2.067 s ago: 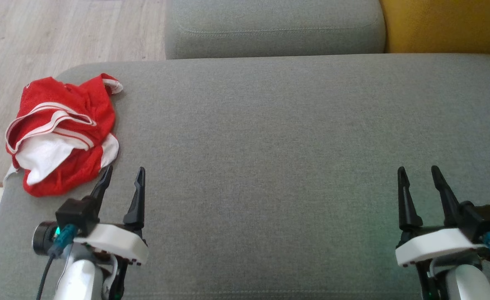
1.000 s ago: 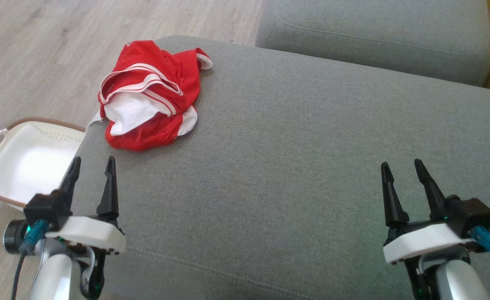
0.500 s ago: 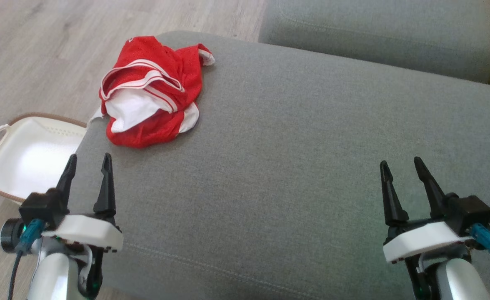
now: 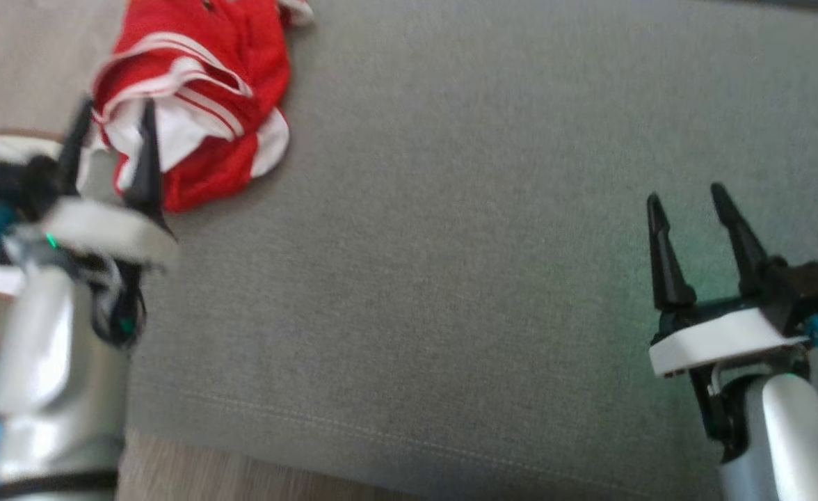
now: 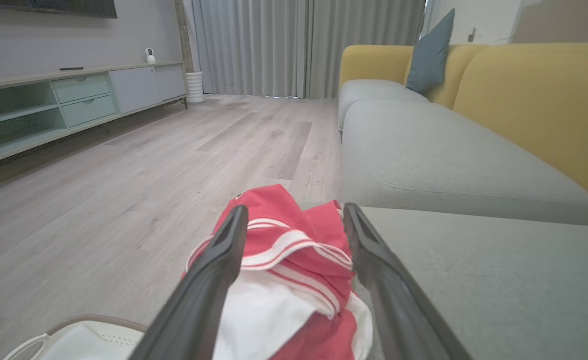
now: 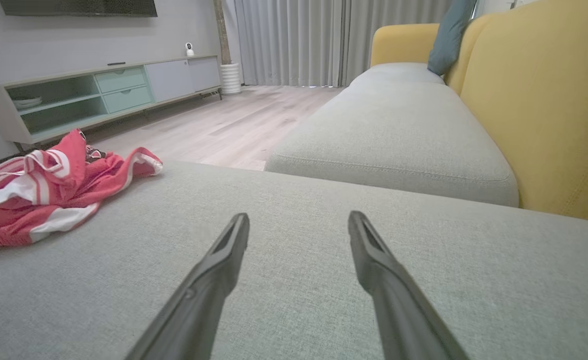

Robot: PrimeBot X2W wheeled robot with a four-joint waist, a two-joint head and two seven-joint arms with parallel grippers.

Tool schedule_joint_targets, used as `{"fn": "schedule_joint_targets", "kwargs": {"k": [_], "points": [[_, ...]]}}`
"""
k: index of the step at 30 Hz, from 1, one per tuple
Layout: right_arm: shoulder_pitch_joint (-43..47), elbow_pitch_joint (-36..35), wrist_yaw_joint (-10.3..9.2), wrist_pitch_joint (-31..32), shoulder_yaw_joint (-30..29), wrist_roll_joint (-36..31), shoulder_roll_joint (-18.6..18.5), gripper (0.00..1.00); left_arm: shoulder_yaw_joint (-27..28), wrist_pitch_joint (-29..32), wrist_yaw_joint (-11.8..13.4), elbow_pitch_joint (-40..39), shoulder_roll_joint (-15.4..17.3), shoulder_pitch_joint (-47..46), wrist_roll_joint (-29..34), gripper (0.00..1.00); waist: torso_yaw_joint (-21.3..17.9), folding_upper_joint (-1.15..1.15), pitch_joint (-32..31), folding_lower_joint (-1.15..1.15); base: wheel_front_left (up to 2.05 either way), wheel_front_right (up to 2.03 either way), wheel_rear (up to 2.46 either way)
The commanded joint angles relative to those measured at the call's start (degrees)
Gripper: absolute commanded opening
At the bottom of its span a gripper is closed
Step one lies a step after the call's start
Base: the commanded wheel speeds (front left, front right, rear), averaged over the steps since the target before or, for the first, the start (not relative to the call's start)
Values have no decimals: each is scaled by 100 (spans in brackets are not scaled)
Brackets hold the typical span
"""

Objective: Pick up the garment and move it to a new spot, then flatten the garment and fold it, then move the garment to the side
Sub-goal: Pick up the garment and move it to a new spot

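Left gripper (image 4: 115, 115): fingers spread, empty; at the near edge of the garment (image 4: 221, 62); contact unclear through blur
Right gripper (image 4: 686, 196): fingers spread, empty; well apart from it
Place: crumpled at the far-left corner of the cushion (image 4: 451, 243)
Room: bare cushion rightward; basket (image 5: 84, 340) below left
Axis: heap runs away from the robot

A home living room: a sofa (image 6: 399, 125) with grey seat cushions and a yellow back, a blue-grey pillow (image 5: 429, 50) on it, long grey curtains (image 5: 304, 45), a low cabinet (image 6: 99, 90) with drawers along the wall, pale wooden floor (image 5: 124, 175).
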Motion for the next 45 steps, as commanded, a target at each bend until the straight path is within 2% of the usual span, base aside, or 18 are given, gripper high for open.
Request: {"fn": "schedule_joint_targets", "kwargs": {"k": [1,6,16,21,26,27,35,37,45], "points": [[-254,-281,-4,48,102,-82,-27,100,164,83,-17,-34,316,-501,-118,100,-200,0,568,0,0,0,0],[-449,-510,-4,139,57,-180,-27,100,30,609,-36,709,733,-1533,-582,100,-341,0,1140,0,0,0,0],[-634,-593,-4,152,145,-208,-27,100,-895,1562,-39,2155,1680,-2890,-1817,100,-657,0,1701,0,0,0,0],[-620,-611,-4,154,128,-199,-27,100,-1406,2319,-40,2669,1917,-3229,-2266,100,-699,0,1787,0,0,0,0],[-612,-616,-4,178,112,-165,-27,100,-1720,3149,-40,3140,1987,-3432,-2603,100,-695,0,1784,0,0,0,0],[-615,-627,-4,190,104,-145,-27,100,-1802,3153,-40,3175,2017,-3506,-2640,0,-685,0,1773,0,0,0,0],[-612,-662,-4,119,42,-77,-27,100,-1979,1713,-40,3146,2124,-3638,-2413,0,-615,0,1548,0,0,0,0],[-602,-657,-4,115,34,-73,-27,100,-1976,1526,-40,3147,2130,-3656,-2388,0,-604,0,1493,0,0,0,0],[-464,-636,-4,69,-41,13,-27,100,-1989,265,143,2965,2134,-3678,-2160,0,-540,0,863,0,0,0,0]]}}
